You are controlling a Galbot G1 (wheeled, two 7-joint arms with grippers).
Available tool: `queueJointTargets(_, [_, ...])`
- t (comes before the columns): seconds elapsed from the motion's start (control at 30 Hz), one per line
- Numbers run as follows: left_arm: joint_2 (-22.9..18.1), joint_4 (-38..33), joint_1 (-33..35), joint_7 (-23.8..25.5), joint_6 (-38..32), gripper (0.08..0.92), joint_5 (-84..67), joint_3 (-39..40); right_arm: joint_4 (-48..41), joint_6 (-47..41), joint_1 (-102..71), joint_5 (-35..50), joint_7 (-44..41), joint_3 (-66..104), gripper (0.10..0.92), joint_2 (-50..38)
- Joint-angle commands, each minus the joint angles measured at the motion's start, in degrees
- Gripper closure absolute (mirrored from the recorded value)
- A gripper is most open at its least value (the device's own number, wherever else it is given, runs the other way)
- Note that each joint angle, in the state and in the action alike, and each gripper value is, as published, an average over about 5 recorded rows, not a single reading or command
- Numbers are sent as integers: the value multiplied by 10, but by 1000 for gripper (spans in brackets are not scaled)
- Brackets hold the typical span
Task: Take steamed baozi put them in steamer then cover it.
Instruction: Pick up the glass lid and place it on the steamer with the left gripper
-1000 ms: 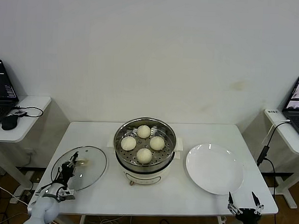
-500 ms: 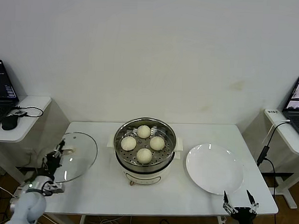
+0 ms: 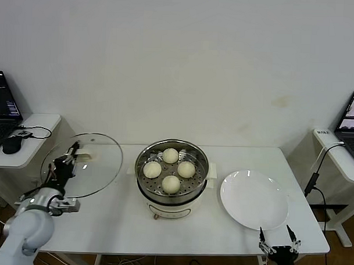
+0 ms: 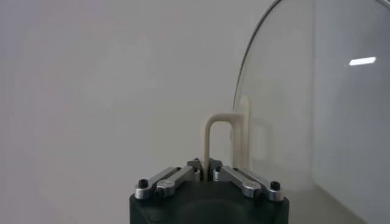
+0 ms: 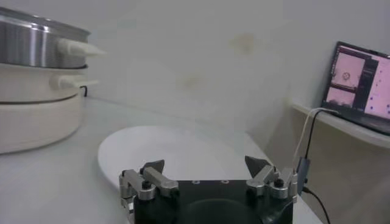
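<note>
Left gripper (image 3: 72,157) is seen raised over the far-left corner of the bench (image 3: 121,223), jaws closed on the cream bar handle (image 4: 220,139) of the cover (image 3: 81,166). The cover is held clear of the bench, tilted, well left of the steamer (image 3: 171,179) and not touching it. In the left wrist view the handle is pinched between the jaws, with the glass disc standing edge-on beyond it.

Steamer sits mid-bench on its cream base, uncovered. All four steamed baozi (image 3: 171,183) are seen on the perforated tray: one far, one left, one right, one near, close together.

A white plate (image 3: 254,199) lies just right of the steamer, apart from it, nothing on it.

Right gripper (image 3: 279,245) is parked at the near-right edge of the bench, just near of the plate. Jaws are spread wide, nothing held; confirmed in the right wrist view (image 5: 206,176), with the plate and steamer side beyond.

A laptop (image 3: 352,117) is seen on a side desk at far right, another laptop (image 3: 2,105) and a mouse (image 3: 12,143) on a desk at far left.
</note>
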Motion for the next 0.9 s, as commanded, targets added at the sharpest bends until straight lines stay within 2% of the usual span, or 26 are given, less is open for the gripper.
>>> queueJointTargets(0.03, [21, -89, -76, 75, 112, 859, 18, 185, -5, 17, 2, -63, 10, -19, 203, 16])
queueJointTargets(0.2, [-26, -68, -139, 98, 135, 859, 62, 253, -13, 30, 9, -98, 18, -27, 202, 26])
queueJointTargets(0.43, [-98, -30, -200, 131, 171, 859, 97, 297, -19, 36, 14, -127, 22, -40, 203, 36])
queueJointTargets(0.9, [-227, 40, -233, 149, 178, 859, 205, 336, -40, 43, 20, -141, 26, -47, 203, 40])
